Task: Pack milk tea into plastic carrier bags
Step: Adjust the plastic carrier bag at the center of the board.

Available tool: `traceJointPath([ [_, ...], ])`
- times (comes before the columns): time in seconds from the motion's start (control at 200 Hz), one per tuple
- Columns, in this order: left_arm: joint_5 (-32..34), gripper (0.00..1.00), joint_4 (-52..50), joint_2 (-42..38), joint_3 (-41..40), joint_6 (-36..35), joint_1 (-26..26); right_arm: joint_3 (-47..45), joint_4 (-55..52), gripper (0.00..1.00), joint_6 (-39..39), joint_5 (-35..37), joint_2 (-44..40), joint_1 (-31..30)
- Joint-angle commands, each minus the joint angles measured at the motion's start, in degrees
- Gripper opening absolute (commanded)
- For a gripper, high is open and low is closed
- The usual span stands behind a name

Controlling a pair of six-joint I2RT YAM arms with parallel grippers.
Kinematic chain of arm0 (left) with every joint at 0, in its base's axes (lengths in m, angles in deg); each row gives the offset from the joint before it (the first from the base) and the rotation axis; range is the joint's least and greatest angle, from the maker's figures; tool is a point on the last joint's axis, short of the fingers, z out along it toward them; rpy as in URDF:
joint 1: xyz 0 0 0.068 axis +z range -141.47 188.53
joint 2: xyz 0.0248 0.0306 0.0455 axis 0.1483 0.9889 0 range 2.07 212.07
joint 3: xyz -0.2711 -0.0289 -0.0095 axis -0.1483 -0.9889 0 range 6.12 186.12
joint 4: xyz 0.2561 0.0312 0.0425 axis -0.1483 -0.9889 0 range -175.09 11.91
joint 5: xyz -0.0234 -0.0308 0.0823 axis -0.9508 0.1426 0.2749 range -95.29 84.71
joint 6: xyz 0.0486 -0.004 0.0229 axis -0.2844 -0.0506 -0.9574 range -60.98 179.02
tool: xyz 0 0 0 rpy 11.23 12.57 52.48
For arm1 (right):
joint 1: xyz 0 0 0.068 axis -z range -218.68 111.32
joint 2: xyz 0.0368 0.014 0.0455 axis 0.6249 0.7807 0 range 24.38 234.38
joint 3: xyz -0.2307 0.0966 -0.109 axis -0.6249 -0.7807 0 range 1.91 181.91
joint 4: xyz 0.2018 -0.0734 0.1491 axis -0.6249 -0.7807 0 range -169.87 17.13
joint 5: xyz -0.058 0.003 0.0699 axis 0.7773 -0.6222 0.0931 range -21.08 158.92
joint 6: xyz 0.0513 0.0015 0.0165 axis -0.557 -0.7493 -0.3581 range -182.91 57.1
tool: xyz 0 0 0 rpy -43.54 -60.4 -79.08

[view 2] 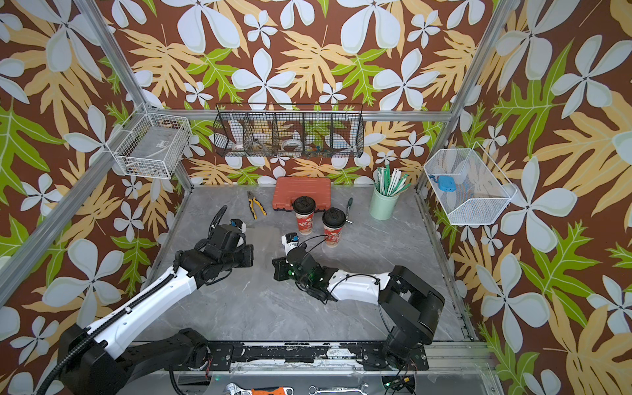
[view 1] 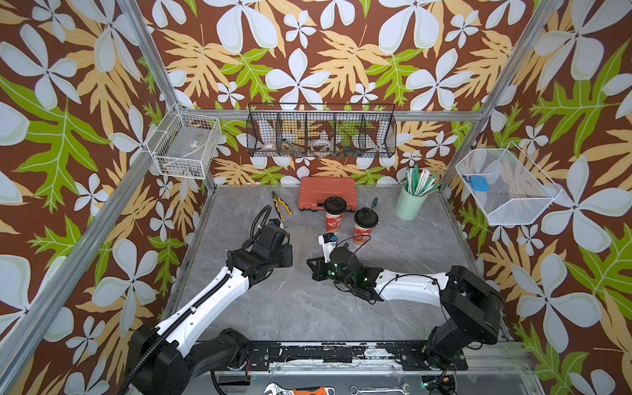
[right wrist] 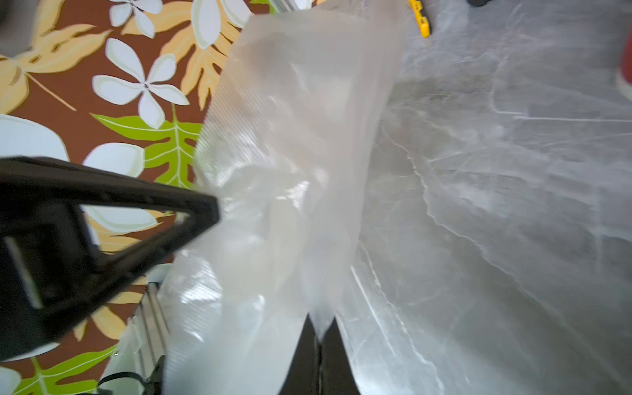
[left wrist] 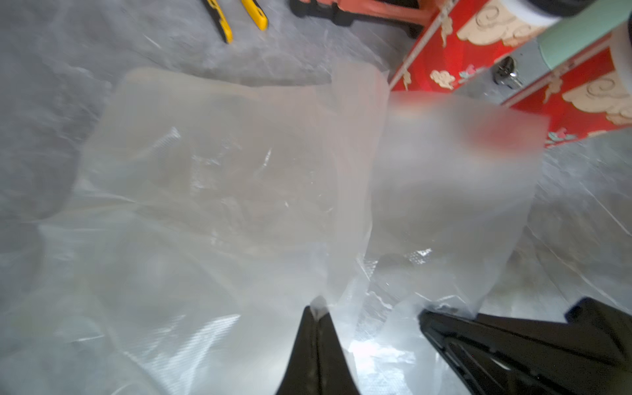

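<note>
The left gripper [left wrist: 316,309] and right gripper [right wrist: 319,331] each pinch the clear carrier bag [left wrist: 222,178], its length running toward the upright milk tea cups [view 1: 334,219].

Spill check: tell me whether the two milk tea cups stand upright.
Upright: the rear cup and the nearer cup rest on their bases, black lids uppermost.

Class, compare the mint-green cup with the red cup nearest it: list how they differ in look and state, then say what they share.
The mint-green cup is plain; the red cup is patterned. The mint-green cup is open and holds straws; the red cup wears a black lid. Both stand upright on the grey table.
</note>
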Motion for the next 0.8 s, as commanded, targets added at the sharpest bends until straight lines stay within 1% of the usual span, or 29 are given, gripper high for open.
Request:
traceJointPath([
  [0.0,5.34,0.00,-6.31,0.27,2.13,-1.86,0.01,1.65,-10.68,0.00,1.04,4.42,-0.16,0.03],
  [0.15,-3.52,0.00,-3.36,-0.49,1.43,-1.81,0.01,2.30,-13.99,0.00,-0.11,4.78,0.91,0.35],
  [0.235,-5.80,0.00,-1.09,-1.93,0.27,-1.49,0.01,0.98,-13.62,0.00,-1.18,4.10,1.21,1.37],
  [0.43,-7.50,0.00,-0.62,-3.61,1.13,-1.37,-0.03,-0.76,-15.56,0.00,-0.94,5.41,1.34,3.26],
  [0.611,-10.51,0.00,0.09,-5.12,1.63,-2.48,0.01,-2.31,-14.29,0.00,-0.44,3.86,1.80,4.57],
  [0.726,-9.34,0.00,-1.08,-6.17,2.14,-4.28,0.01,-2.78,-14.96,0.00,-0.27,3.86,1.55,5.53],
  [0.791,-8.09,0.00,-2.52,-6.32,3.54,-5.49,0.01,-3.43,-14.14,0.00,-0.16,2.13,0.51,6.24],
])
